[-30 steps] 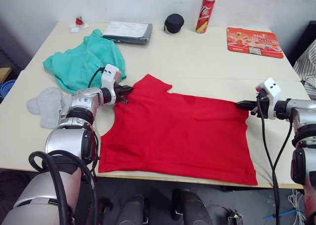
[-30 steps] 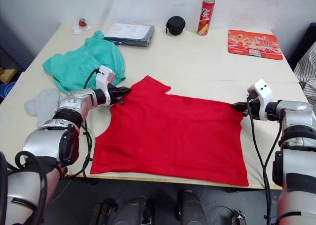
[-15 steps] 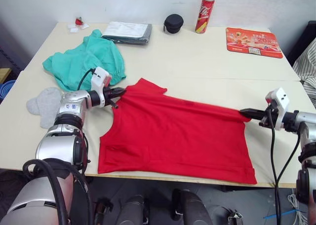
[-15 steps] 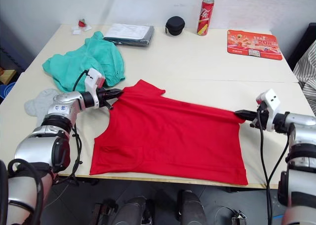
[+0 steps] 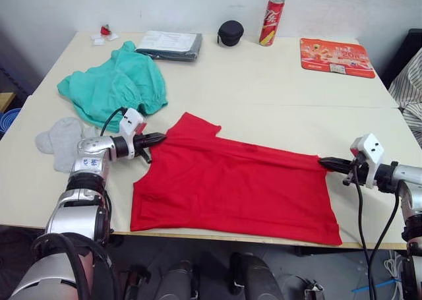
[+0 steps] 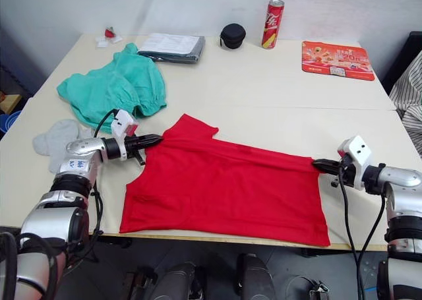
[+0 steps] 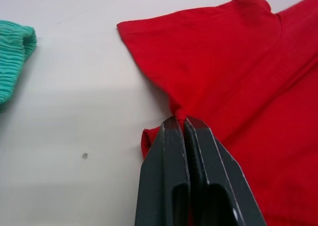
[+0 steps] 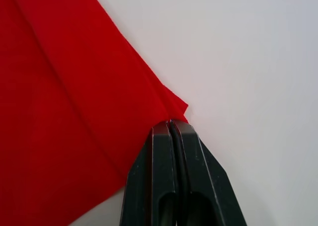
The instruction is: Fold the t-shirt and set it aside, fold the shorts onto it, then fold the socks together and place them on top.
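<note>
T-shirt (image 5: 231, 188) spread flat on near half of desk (image 5: 277, 82), pinched at 2 spots. Left end effector (image 5: 158, 139) clamped on sleeve-side edge, right end effector (image 5: 324, 161) clamped on far hem corner. Fabric between them pulled into a ridge. Shorts (image 5: 112, 86) bunched on left of desk, just beyond left end effector. Socks (image 5: 62, 140) at left edge, near shorts. Grey packet (image 5: 170, 43), black case (image 5: 230, 32), red can (image 5: 272, 20), red mat (image 5: 335, 55) along far edge.

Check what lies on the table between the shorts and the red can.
From the shorts to the red can, the grey folded packet and black round case sit between, per the left eye view.
</note>
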{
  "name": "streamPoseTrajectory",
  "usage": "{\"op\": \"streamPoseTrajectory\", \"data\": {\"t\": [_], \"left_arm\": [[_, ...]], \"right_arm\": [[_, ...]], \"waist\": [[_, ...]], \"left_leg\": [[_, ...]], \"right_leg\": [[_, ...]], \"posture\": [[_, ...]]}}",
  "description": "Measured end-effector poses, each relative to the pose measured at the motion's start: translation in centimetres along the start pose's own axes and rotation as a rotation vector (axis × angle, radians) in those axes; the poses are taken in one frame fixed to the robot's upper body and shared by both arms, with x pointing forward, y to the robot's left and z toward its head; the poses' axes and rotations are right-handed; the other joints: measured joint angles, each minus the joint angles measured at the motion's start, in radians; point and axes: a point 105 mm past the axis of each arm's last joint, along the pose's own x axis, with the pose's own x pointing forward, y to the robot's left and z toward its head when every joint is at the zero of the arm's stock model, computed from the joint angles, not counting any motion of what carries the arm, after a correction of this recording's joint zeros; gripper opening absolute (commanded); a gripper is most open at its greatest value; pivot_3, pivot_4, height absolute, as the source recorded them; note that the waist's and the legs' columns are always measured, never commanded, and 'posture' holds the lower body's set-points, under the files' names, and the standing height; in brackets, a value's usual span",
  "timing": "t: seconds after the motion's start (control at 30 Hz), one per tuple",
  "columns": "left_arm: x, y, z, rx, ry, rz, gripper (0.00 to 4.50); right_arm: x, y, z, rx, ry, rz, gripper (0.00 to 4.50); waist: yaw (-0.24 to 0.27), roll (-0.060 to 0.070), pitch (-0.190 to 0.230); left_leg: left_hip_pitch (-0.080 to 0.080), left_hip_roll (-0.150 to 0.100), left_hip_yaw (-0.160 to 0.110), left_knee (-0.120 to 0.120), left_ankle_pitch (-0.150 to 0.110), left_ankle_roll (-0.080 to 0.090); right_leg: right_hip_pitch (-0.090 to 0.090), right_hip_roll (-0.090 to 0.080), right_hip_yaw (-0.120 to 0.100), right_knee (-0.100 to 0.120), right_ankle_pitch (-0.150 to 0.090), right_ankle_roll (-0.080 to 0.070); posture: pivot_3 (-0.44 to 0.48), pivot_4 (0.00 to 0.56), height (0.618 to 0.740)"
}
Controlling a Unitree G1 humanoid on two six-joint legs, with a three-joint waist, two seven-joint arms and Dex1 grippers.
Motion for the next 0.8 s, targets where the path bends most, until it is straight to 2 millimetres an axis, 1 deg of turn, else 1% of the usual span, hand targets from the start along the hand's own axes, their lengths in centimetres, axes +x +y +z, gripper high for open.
{"op": "streamPoseTrajectory", "data": {"t": [0.07,0.13,0.23,0.3,0.37,0.4,0.43,0.47,0.5,0.53,0.57,0.67,0.73,0.8], "left_arm": [[-0.3,-0.2,-0.1,-0.004,0.004,-0.011,0.48],[-0.8,-0.1,-0.2,-0.018,0.014,-0.027,0.99],[-1.4,-0.2,0.1,-0.036,0.035,-0.063,1.97],[-1.7,-0.1,0.7,-0.065,0.049,-0.091,2.66],[-1.7,0.1,2.2,-0.102,0.066,-0.119,3.28],[-1.5,0.2,3.2,-0.112,0.071,-0.133,3.65],[-1.1,0.3,4.9,-0.109,0.069,-0.15,3.97],[-0.8,0.3,5.9,-0.1,0.072,-0.158,4.3],[-0.3,0.3,7.1,-0.091,0.077,-0.164,4.43],[0.0,0.4,7.6,-0.088,0.084,-0.165,4.43],[0.8,0.3,8.0,-0.098,0.09,-0.161,4.43],[3.2,-0.3,7.7,-0.166,0.116,-0.133,4.43],[4.6,-0.4,7.3,-0.195,0.146,-0.081,4.43],[5.8,-0.4,7.0,-0.207,0.166,-0.014,4.43]], "right_arm": [[-0.1,-0.3,-0.1,0.0,0.0,-0.034,0.65],[-0.2,-0.6,-0.2,0.006,-0.002,-0.057,1.26],[-1.1,-0.5,-0.6,0.014,-0.002,-0.075,2.3],[-2.1,-0.1,-0.8,-0.013,0.03,-0.056,3.08],[-3.3,0.5,-0.4,-0.051,0.04,-0.043,3.72],[-3.8,0.8,0.0,-0.076,0.041,-0.042,4.1],[-4.4,1.0,0.7,-0.119,0.033,-0.043,4.44],[-4.7,1.2,1.4,-0.151,0.023,-0.043,4.5],[-5.1,1.5,2.5,-0.194,-0.006,-0.045,4.5],[-5.2,1.8,3.3,-0.224,-0.029,-0.041,4.5],[-5.4,2.3,3.8,-0.249,-0.051,-0.036,4.5],[-5.4,3.4,4.8,-0.208,-0.099,-0.006,4.5],[-5.3,3.7,5.7,-0.174,-0.139,-0.014,4.5],[-5.2,4.4,6.2,-0.178,-0.152,-0.006,4.5]], "waist": [[0.0,0.0,0.0],[0.0,0.0,0.0],[0.0,0.0,0.0],[0.005,0.0,0.0],[0.013,-0.001,0.0],[0.016,-0.001,0.0],[0.019,-0.001,0.0],[0.02,-0.001,0.0],[0.022,-0.001,0.0],[0.023,-0.001,0.0],[0.024,-0.001,0.0],[0.022,-0.002,0.0],[0.02,-0.002,0.001],[0.022,-0.003,0.001]], "left_leg": [[0.0,0.0,0.0,0.0,0.0,0.0],[0.0,0.0,0.0,0.0,0.0,0.0],[0.0,0.0,0.0,0.0,0.0,0.0],[-0.001,0.0,-0.001,0.0,0.0,0.0],[-0.002,0.0,-0.001,0.001,0.0,0.001],[-0.002,0.0,-0.001,0.002,-0.001,0.001],[-0.002,0.0,0.0,0.002,-0.001,0.002],[-0.002,0.0,0.0,0.002,-0.001,0.002],[-0.001,0.0,0.0,0.001,-0.001,0.002],[-0.001,0.0,0.0,0.001,-0.001,0.002],[0.0,0.0,0.001,0.001,-0.001,0.002],[0.0,0.0,0.001,0.001,-0.001,0.002],[0.0,0.0,0.001,0.001,-0.001,0.002],[0.0,0.0,0.0,0.0,-0.001,0.002]], "right_leg": [[0.0,0.0,0.0,0.0,0.0,0.0],[0.0,0.0,0.0,0.0,0.0,0.0],[0.0,0.0,0.0,0.0,0.0,0.0],[0.0,0.0,-0.001,0.0,0.0,0.0],[0.0,0.001,-0.001,-0.001,0.0,0.0],[0.0,0.0,-0.001,0.0,0.0,0.0],[0.0,0.001,-0.001,-0.001,0.0,0.0],[0.0,0.001,0.0,-0.001,0.0,0.0],[0.0,0.002,0.0,-0.001,0.0,0.0],[0.0,0.002,0.0,-0.001,0.0,0.0],[0.0,0.002,0.001,-0.001,0.0,0.0],[0.0,0.002,0.001,0.0,0.0,0.0],[0.0,0.002,0.001,0.0,0.0,0.0],[0.0,0.002,0.001,0.0,0.0,0.0]], "posture": [[0.0,0.15,0.74],[0.0,0.15,0.74],[0.0,0.15,0.74],[0.0,0.15,0.74],[0.0,0.15,0.74],[0.0,0.15,0.74],[0.0,0.15,0.74],[0.0,0.15,0.74],[0.0,0.15,0.74],[0.0,0.15,0.74],[0.0,0.15,0.74],[0.0,0.15,0.74],[0.0,0.15,0.74],[0.0,0.15,0.74]]}}
